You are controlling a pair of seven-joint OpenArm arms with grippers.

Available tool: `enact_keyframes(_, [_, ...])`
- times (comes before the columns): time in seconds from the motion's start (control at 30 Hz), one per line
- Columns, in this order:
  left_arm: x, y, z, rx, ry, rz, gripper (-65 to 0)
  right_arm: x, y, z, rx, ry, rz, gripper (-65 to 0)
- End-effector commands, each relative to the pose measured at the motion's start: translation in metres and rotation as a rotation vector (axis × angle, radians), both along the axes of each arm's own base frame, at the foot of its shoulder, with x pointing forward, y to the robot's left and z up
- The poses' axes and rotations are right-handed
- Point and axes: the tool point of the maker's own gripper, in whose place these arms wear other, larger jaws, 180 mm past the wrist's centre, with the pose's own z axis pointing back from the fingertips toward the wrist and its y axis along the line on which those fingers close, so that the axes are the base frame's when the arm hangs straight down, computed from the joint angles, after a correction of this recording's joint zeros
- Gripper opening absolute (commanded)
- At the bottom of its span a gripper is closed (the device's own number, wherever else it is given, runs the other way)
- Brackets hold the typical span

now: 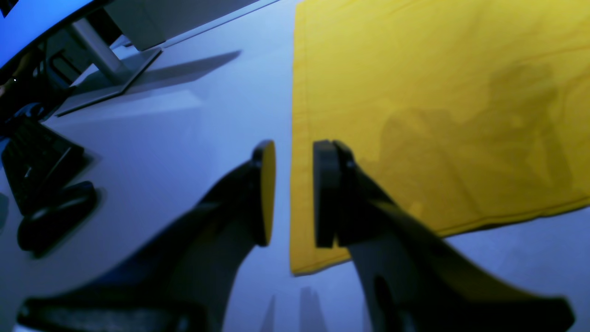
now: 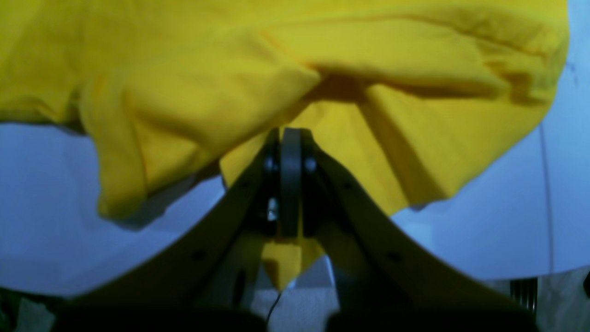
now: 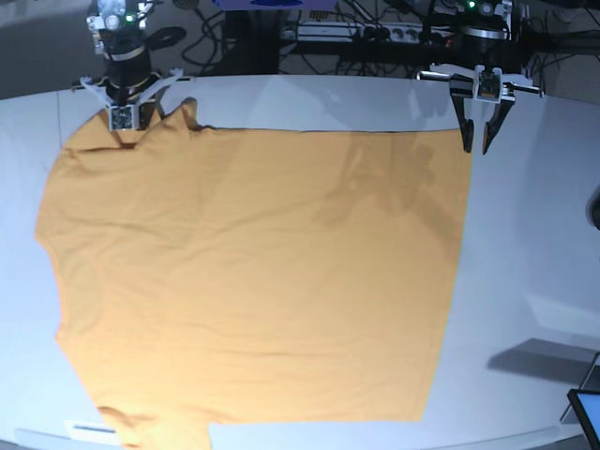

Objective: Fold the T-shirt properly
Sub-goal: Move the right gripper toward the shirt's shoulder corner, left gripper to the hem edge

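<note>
Now we have the T-shirt (image 3: 253,272) spread nearly flat on the white counter (image 3: 534,244), covering most of it. Our right gripper (image 2: 290,152) has its jaws clamped together on a bunched bit of cloth at the far corner, a yellow tip poking out below them; we judge this pins and lifts that corner ready for a fold. Our left gripper (image 1: 293,193) hangs over the opposite far corner, jaws apart and straddling the shirt's side edge without holding it, likely lined up to pinch the hem. Beside it lie a keyboard (image 1: 37,161) and mouse (image 1: 55,214), clear of the cloth
</note>
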Motion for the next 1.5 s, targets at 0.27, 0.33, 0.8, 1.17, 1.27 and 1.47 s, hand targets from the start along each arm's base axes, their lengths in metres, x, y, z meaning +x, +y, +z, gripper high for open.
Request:
enact_keyframes(0.27, [-0.003, 0.001, 0.007, 0.008, -0.022, -0.005, -50.1, -0.018, -0.040, -0.018, -0.061, 0.067, -0.086, -65.0])
enact_keyframes(0.33, [-0.004, 0.001, 0.007, 0.008, -0.019, -0.004, -50.1, -0.019, -0.051, -0.016, -0.078, 0.067, -0.108, -65.0])
enact_keyframes(0.8, [-0.004, 0.001, 0.007, 0.008, -0.019, -0.005, -50.1, -0.045, -0.060, -0.020, -0.091, 0.116, -0.140, -65.0])
enact_keyframes(1.17, [-0.006, 0.001, 0.006, 0.008, -0.014, -0.005, -50.1, -0.061, -0.060, -0.019, -0.096, 0.144, -0.138, -65.0])
enact_keyframes(1.27, [-0.006, 0.001, 0.006, 0.008, -0.014, -0.005, -50.1, -0.063, -0.065, -0.010, -0.111, 0.133, -0.144, -65.0])
enact_keyframes(1.47, [-0.006, 0.001, 0.006, 0.008, -0.013, -0.004, -50.1, -0.067, -0.080, -0.001, -0.141, 0.146, -0.175, -65.0])
